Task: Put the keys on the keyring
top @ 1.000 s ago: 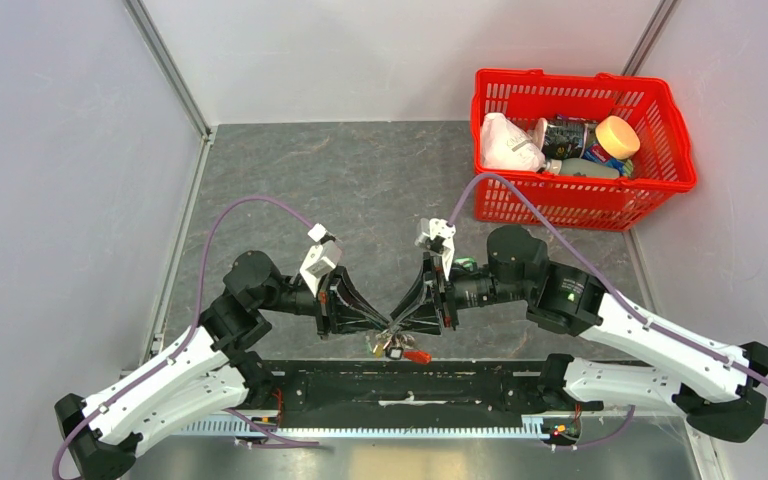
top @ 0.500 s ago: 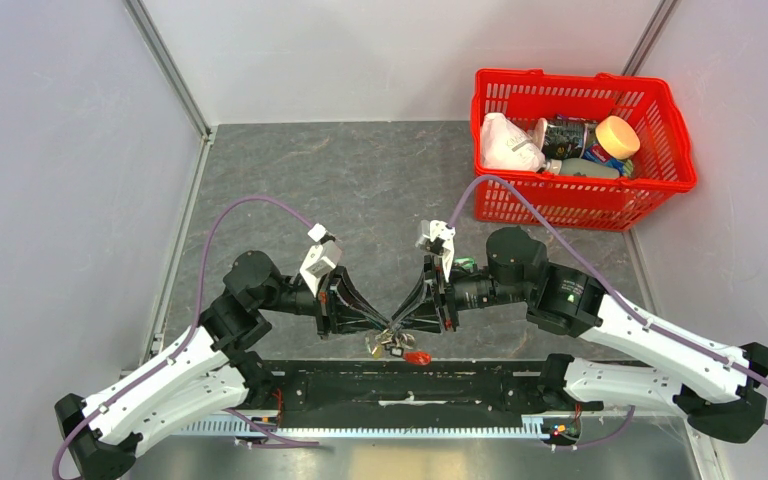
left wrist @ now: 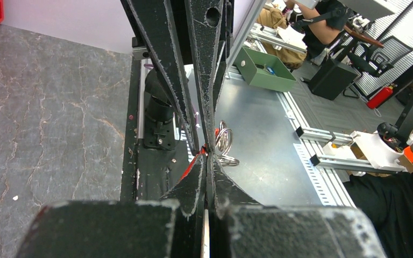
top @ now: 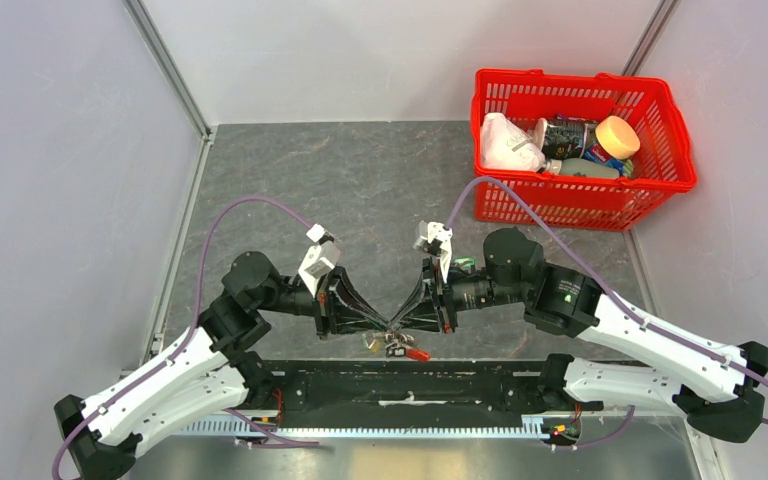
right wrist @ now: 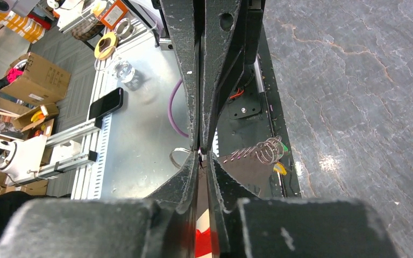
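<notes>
My left gripper (top: 387, 327) and right gripper (top: 397, 327) meet tip to tip high above the table's near edge, both shut. Between their tips they pinch the thin keyring, whose red part (top: 418, 354) hangs just below on the right and also shows in the left wrist view (left wrist: 194, 159). Several silvery keys (top: 385, 345) dangle in a bunch under the tips. In the left wrist view my left gripper (left wrist: 207, 157) has silvery key loops (left wrist: 223, 142) beside it. In the right wrist view my right gripper (right wrist: 200, 153) has coiled loops (right wrist: 263, 151) with a green tag (right wrist: 284, 146) and a yellow tag (right wrist: 279, 169) beside it.
A red plastic basket (top: 660, 112) with bottles, a bag and a jar stands at the back right. The black base rail (top: 410, 385) runs along the near edge under the hanging keys. Grey walls close in the left, right and back.
Both grippers stay tip to tip; the left has stayed shut and the right has closed. The right wrist has hardly moved, and the hanging bunch of keys is in about the same place.
</notes>
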### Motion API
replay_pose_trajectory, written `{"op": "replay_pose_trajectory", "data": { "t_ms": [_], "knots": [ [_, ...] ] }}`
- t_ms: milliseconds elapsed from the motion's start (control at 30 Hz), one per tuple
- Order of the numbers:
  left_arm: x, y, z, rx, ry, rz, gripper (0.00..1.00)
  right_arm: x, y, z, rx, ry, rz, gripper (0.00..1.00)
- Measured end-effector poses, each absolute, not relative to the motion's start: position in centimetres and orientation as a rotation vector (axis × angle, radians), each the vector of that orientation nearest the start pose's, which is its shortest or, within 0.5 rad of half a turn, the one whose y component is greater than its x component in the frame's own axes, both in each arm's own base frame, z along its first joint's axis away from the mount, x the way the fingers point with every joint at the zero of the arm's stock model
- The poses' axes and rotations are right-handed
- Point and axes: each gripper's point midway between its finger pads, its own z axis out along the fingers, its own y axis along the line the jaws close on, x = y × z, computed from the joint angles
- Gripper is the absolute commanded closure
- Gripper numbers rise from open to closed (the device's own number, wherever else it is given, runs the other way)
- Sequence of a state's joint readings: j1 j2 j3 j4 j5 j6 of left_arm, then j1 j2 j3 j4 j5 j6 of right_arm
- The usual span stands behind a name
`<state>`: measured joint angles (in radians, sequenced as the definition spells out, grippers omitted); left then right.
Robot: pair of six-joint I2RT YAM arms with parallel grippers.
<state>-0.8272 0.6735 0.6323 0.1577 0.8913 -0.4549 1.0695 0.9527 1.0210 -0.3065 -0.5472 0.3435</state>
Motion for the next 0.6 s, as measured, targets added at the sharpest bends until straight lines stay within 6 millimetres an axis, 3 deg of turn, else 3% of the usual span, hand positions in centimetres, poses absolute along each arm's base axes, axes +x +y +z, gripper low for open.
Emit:
{"op": "replay_pose_trajectory", "data": {
  "t_ms": [67, 400, 600],
  "knots": [
    [4.94, -27.24, 31.07, 1.097, 1.360, -1.624, 0.98, 5.71, 32.06, 31.62, -1.123, 1.706, 1.447, 1.00],
    [4.88, -27.18, 31.16, 1.098, 1.355, -1.624, 0.98, 5.44, 32.19, 31.86, -1.129, 1.681, 1.474, 1.00],
    [4.93, -27.10, 31.40, 1.089, 1.346, -1.617, 0.81, 5.53, 32.30, 32.33, -1.114, 1.660, 1.482, 1.00]
  ]
}}
